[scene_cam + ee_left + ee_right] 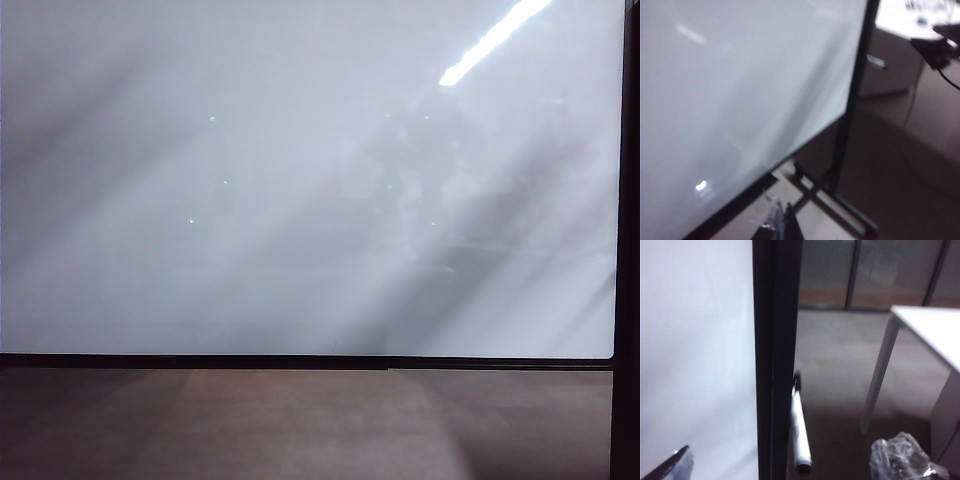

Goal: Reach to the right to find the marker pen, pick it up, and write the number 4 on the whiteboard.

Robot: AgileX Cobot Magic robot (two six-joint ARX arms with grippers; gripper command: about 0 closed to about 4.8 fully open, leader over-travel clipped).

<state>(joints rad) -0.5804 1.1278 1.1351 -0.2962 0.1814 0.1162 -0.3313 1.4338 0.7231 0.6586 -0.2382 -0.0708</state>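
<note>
Marker pen (pixel 800 432) beside whiteboard (pixel 695 355) frame; right tool (pixel 790 467) tips spread, nothing held.

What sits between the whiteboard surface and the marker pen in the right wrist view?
Only the whiteboard's black frame post. The marker pen hangs right beside that post on its far side; nothing else intervenes, seen in the right wrist view.

exterior camera square-on to the whiteboard (pixel 300 200); both wrist cameras oblique along its black-framed edge

The whiteboard (pixel 300 200) stands upright, glossy, blank (one bright streak), black-framed. The marker pen (pixel 800 432), whitish-barrelled, hangs lengthwise just beside its frame edge.
</note>
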